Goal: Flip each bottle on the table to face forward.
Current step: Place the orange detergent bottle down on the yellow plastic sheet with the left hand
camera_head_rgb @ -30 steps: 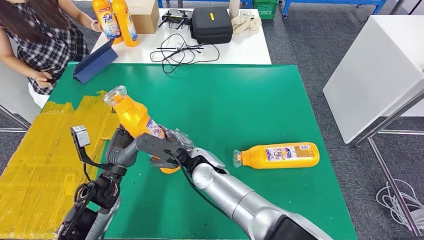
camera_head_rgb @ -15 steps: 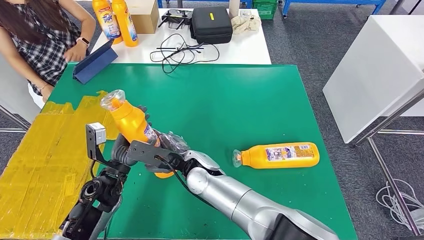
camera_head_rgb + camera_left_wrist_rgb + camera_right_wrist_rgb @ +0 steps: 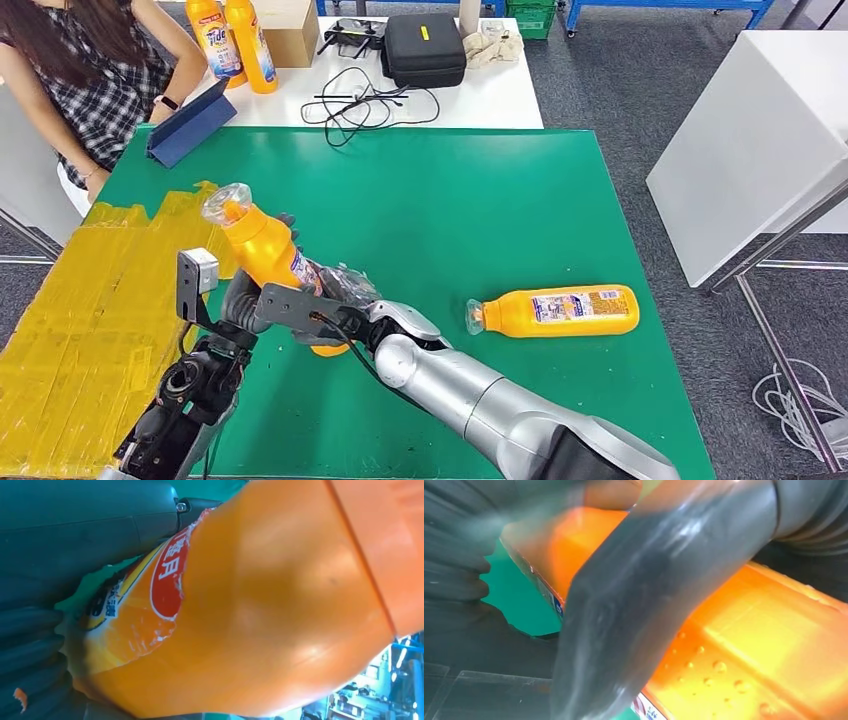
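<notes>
Over the green bench (image 3: 480, 200), head view: tilted orange bottle (image 3: 262, 248) gripped by left hand (image 3: 248, 296) and right hand (image 3: 335, 300); second bottle (image 3: 560, 311) lying flat, well apart to the right. Left wrist view: fingers (image 3: 35, 645) wrapped against the label. Right wrist view: thumb (image 3: 639, 600) pressed across orange plastic.

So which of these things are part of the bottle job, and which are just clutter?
Job:
held bottle, in both hands: left hand, right hand
lying bottle
green table

Lying about:
black case
cables
blue tablet case
cardboard box
two bottles on the white table
</notes>
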`<state>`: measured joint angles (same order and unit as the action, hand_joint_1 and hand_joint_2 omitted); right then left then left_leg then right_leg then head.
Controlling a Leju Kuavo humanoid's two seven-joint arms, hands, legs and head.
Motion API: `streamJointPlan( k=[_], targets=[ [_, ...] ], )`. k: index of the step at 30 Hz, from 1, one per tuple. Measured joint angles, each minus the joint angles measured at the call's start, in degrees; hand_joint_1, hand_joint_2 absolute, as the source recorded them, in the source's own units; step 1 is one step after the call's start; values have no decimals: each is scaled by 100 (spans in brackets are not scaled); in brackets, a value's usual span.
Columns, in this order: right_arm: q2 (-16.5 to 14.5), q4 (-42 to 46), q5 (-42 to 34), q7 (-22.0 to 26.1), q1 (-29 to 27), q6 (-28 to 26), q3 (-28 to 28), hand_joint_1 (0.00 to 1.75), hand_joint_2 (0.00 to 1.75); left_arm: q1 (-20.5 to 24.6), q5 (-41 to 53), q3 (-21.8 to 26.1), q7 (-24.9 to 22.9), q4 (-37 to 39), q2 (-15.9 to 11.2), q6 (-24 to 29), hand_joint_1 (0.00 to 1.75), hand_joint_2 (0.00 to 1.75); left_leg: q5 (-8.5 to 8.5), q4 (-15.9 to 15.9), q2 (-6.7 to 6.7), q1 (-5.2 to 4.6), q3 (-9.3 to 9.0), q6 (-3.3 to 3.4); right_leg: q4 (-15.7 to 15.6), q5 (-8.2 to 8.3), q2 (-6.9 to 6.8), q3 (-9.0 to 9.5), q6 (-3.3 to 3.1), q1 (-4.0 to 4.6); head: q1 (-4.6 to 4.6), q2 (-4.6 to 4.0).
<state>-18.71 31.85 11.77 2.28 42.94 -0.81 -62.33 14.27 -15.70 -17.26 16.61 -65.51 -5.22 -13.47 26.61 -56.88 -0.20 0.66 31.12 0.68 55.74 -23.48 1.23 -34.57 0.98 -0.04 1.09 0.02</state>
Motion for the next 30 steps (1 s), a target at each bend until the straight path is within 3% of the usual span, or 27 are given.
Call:
streamJointPlan(
  k=[19,20,23,24,27,30],
  targets=[
    [-11,-153,130,218,12,-48,4,175,175,-17,-170,41,181,46,-26,-12,175,175,0,0,0,0,0,0,0,0,0,0,0,0,0,-1],
    [-13,-157,129,219,12,-48,5,131,175,-19,-171,44,181,42,-26,-9,175,175,0,0,0,0,0,0,0,0,0,0,0,0,0,-1],
    [-19,-171,131,219,14,-49,8,0,44,-21,-172,48,181,33,-25,-2,175,175,0,0,0,0,0,0,0,0,0,0,0,0,0,0],
    [-21,-179,134,225,14,-66,8,0,0,-21,-171,48,183,29,-25,12,175,175,0,0,0,0,0,0,0,0,0,0,0,0,0,0],
    [-25,-222,166,364,18,-256,47,0,0,-35,-116,70,221,-31,-23,198,175,175,0,0,0,0,1,0,1,0,-1,0,0,0,0,0],
    [7,-220,341,633,18,-481,302,0,0,-71,251,244,354,-168,-26,763,175,175,0,0,-1,0,2,0,1,0,-1,0,0,0,-1,-1]
  ],
)
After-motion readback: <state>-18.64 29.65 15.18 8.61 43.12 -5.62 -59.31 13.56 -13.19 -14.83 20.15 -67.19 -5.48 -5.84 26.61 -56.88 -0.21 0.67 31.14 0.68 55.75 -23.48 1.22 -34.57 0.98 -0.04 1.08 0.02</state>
